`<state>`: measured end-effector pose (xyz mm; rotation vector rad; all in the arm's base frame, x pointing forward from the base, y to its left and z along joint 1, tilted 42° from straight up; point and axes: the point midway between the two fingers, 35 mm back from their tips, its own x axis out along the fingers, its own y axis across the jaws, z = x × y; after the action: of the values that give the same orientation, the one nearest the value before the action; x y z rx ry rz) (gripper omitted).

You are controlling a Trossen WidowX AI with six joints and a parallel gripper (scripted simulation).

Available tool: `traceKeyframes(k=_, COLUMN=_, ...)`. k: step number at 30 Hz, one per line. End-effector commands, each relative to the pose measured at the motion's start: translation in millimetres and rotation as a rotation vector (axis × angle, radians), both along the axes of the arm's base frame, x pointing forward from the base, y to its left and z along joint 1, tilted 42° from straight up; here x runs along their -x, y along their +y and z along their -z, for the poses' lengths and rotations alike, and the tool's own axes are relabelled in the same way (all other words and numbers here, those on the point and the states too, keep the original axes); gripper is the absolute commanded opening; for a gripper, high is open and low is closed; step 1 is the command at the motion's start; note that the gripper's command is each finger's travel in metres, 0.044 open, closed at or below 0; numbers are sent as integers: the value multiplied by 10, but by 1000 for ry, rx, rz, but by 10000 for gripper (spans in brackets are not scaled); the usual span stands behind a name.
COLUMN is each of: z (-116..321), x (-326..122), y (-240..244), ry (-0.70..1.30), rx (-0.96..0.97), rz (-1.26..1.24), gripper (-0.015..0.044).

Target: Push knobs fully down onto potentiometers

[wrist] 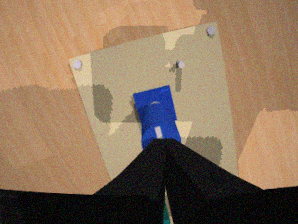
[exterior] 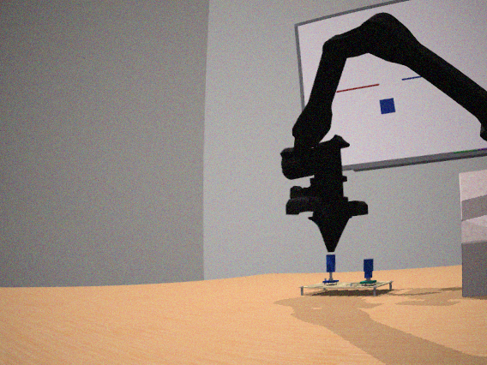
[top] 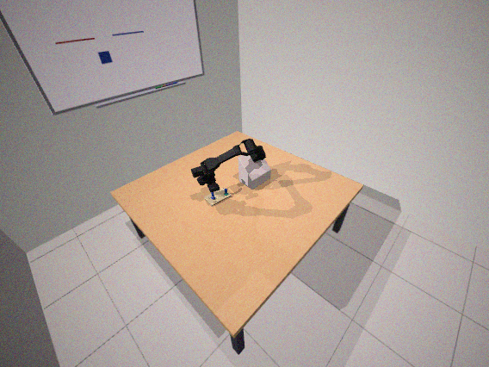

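The circuit board [top: 217, 202] [exterior: 315, 286] [wrist: 130, 75] stands on short legs. One blue knob [top: 213, 195] [exterior: 330, 262] [wrist: 150, 131] is upright over a blue potentiometer [exterior: 330, 281] [wrist: 151, 95], with bare shaft showing between them. The other blue knob [top: 225, 190] [exterior: 368, 265] is over the green potentiometer [top: 226, 195] [exterior: 369, 282]; it stands lower, and a narrower part shows beneath it. My gripper [top: 213, 190] [exterior: 331, 251] [wrist: 163, 148] is shut and empty, pointing down just above the knob on the blue potentiometer. Whether the tips touch it is hard to tell.
A pale box-shaped block [top: 255, 177] [exterior: 474, 267] stands on the wooden table [top: 232, 258] [exterior: 171, 321], beside the board and near the arm's base. A thin upright pin [wrist: 180, 64] stands on the board near the blue potentiometer.
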<state>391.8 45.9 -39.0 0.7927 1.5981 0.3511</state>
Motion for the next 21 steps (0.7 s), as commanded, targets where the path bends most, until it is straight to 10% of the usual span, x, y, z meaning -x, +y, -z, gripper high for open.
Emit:
traceKeyframes(k=1, z=5, x=-1, y=7, ry=3, rx=-6, rz=6, gripper=0)
traceKeyframes(k=21, z=44, x=-1, y=43, ry=3, rx=-6, rz=6, gripper=0)
